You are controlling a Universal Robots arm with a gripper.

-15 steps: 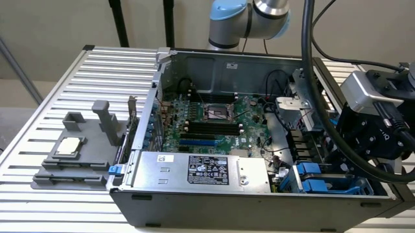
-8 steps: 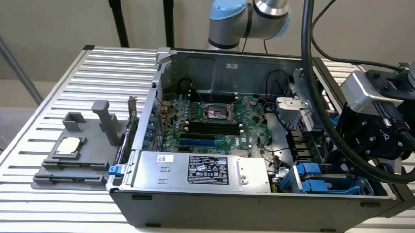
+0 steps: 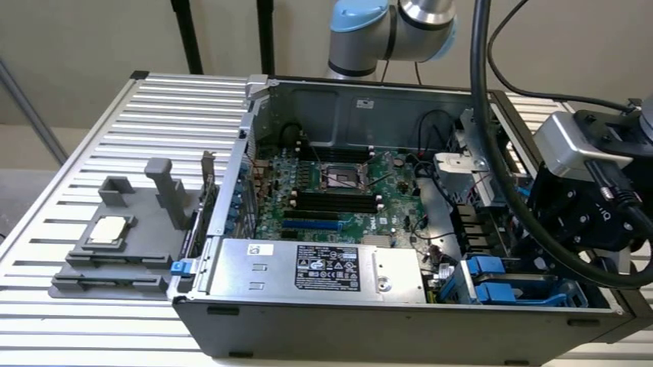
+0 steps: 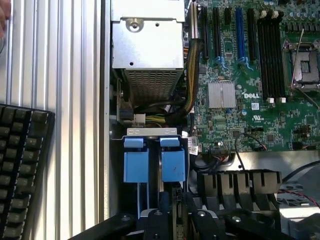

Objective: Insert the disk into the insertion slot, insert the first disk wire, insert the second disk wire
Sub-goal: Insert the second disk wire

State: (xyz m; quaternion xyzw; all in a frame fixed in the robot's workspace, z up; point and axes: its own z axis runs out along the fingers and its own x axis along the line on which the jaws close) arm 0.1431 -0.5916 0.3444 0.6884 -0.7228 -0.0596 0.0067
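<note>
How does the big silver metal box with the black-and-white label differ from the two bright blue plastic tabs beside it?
The big silver metal box is far larger than the two bright blue plastic tabs. The box is bare metal carrying a printed label; the tabs are coloured plastic, unlabelled. The box is one piece; the tabs stand as a side-by-side pair. Both sit inside the open dark grey computer case.

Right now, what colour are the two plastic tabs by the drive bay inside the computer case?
Bright blue. The plastic tabs show best in the wrist view.
</note>
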